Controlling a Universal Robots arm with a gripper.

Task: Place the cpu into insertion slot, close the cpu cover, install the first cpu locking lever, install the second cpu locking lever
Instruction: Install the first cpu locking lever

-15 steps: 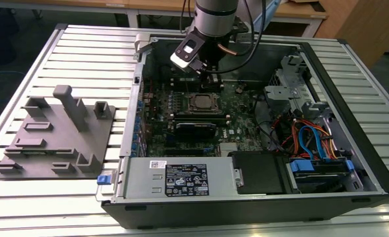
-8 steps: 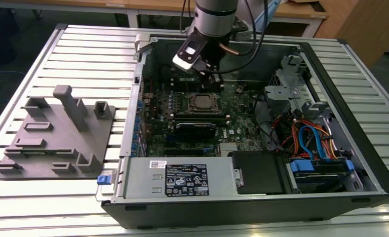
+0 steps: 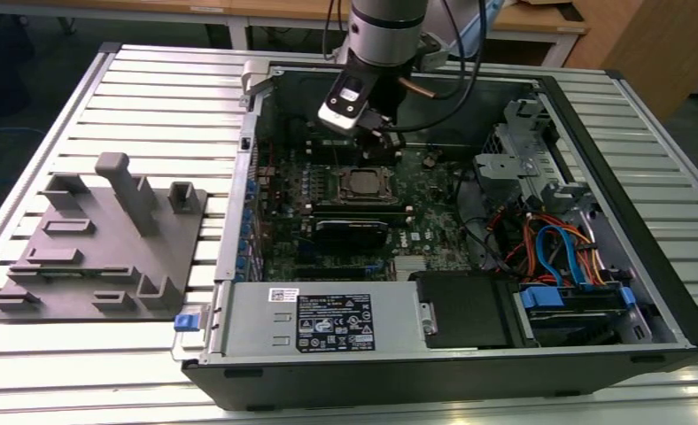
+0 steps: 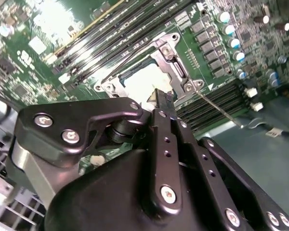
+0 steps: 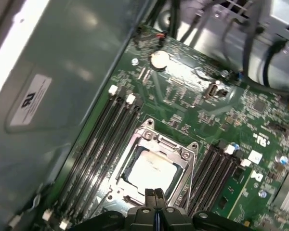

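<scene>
One downturned gripper point(image 5: 155, 194) above the cpu point(image 5: 151, 172)

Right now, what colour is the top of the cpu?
The cpu is silver-grey, clearest in the first wrist view.

Nothing reads clearly from where I stand. A black label point(image 3: 334, 323) with white print and symbols sits on the power supply point(image 3: 254, 329), with a small barcode sticker point(image 3: 282, 294) just beside it. In the first wrist view, a white sticker point(image 5: 29, 98) is on the case wall point(image 5: 86, 53) and white markings point(image 5: 256, 176) are on the board point(image 5: 183, 103), all too small to make out.
</scene>
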